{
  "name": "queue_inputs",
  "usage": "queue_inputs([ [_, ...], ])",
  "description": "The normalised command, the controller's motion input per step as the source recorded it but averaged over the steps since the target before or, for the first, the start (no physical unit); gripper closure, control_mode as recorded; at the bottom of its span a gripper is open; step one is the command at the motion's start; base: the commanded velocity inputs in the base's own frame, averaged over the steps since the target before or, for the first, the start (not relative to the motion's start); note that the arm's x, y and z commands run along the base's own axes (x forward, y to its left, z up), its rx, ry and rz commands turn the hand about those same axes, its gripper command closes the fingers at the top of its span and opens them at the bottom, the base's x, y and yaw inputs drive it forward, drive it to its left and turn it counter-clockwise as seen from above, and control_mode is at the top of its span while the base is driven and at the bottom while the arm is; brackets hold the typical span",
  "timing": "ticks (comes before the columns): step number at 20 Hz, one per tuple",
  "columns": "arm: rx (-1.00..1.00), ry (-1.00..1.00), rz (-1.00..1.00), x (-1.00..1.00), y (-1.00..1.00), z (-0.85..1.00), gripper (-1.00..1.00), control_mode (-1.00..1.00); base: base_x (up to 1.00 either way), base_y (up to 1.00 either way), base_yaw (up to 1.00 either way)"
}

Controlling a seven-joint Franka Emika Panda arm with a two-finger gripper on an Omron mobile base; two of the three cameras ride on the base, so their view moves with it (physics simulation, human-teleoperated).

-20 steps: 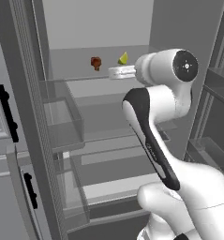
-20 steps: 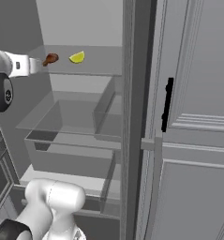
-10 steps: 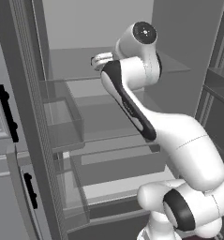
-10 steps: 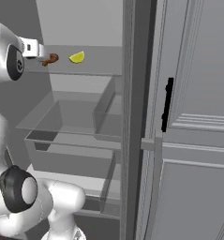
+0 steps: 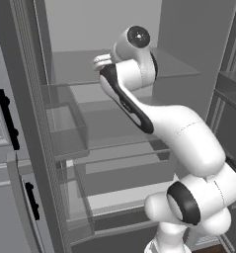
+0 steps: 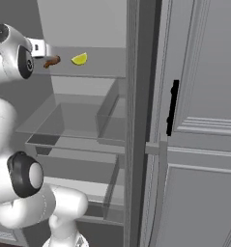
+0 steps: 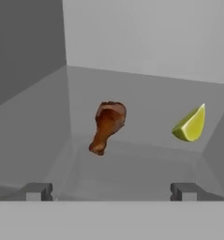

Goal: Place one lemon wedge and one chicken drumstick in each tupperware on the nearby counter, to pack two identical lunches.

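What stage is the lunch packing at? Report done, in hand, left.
Done: nothing visibly packed. The chicken drumstick and lemon wedge lie on the fridge shelf. In hand: nothing; the gripper is open, facing both, lined up closer to the drumstick. Left: grasping, carrying and packing both.

The drumstick (image 7: 106,126) is reddish brown, darker at its meaty end. The lemon wedge (image 7: 192,124) is yellow with a greener rind. The fridge shelf (image 7: 146,98) is plain grey. The arm (image 5: 159,118) is white with black joints. The cabinet door (image 6: 204,120) is grey, its handle (image 6: 172,107) black.
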Motion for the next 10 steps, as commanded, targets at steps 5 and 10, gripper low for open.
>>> queue_inputs([
  [5, 0.0, -0.01, 0.0, 0.98, 0.21, -0.12, -1.0, -1.0, 0.0, 0.0, 0.0],
  [10, 0.0, 0.11, 0.0, 0.6, 0.17, 0.0, -1.0, -1.0, 0.0, 0.0, 0.0],
])
